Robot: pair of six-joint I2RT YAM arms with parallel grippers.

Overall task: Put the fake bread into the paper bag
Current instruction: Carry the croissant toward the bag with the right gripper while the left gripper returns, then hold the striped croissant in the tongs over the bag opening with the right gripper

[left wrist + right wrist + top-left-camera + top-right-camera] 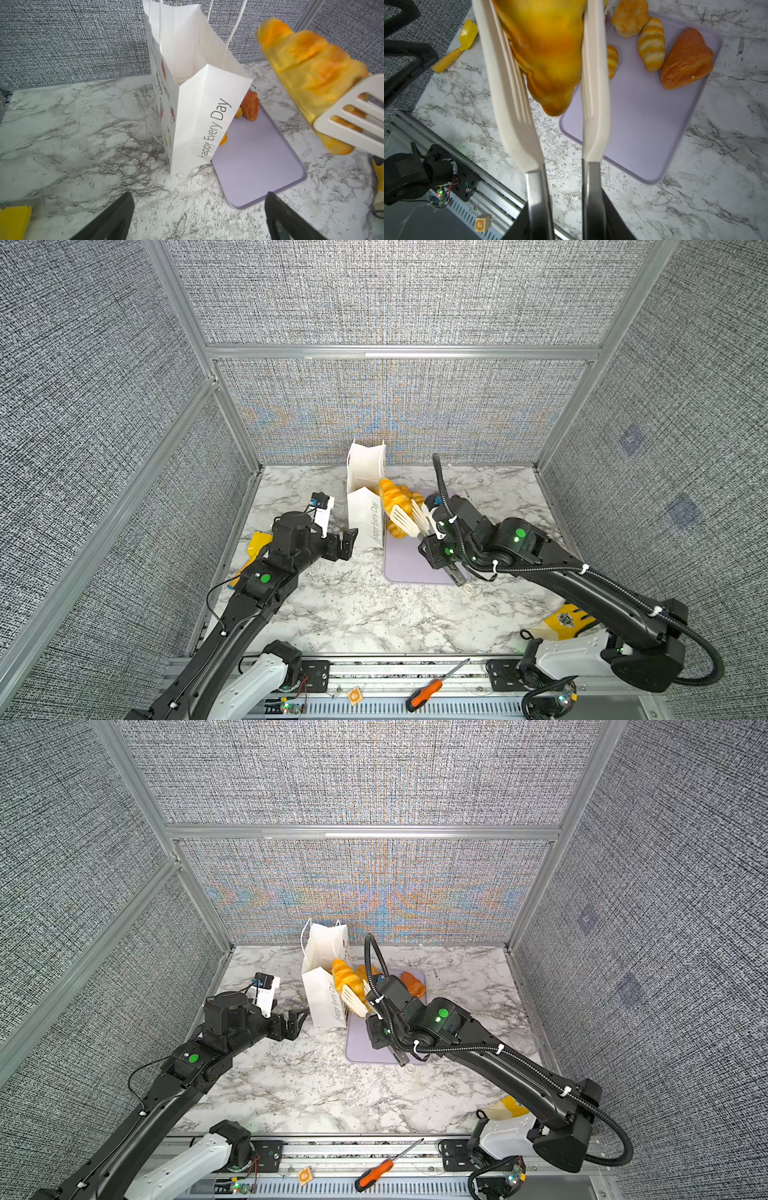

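Observation:
The white paper bag (365,493) (326,969) (207,108) stands open at the back of the table. My right gripper (432,537) (564,207) is shut on the metal handles of white slotted tongs (405,520) (508,87). The tongs pinch a golden croissant (392,495) (345,975) (307,68) (548,52), held in the air just right of the bag's mouth. More fake bread lies on the lilac tray (643,135): a puff (629,18), a striped croissant (652,43) and a darker croissant (687,60) (413,984). My left gripper (347,543) (199,216) hangs open, empty, near the bag's front left.
A yellow scoop (257,547) (465,39) lies at the left under my left arm. Another yellow item (561,620) lies at the front right. An orange screwdriver (428,691) rests on the front rail. Grey walls close in the table on three sides.

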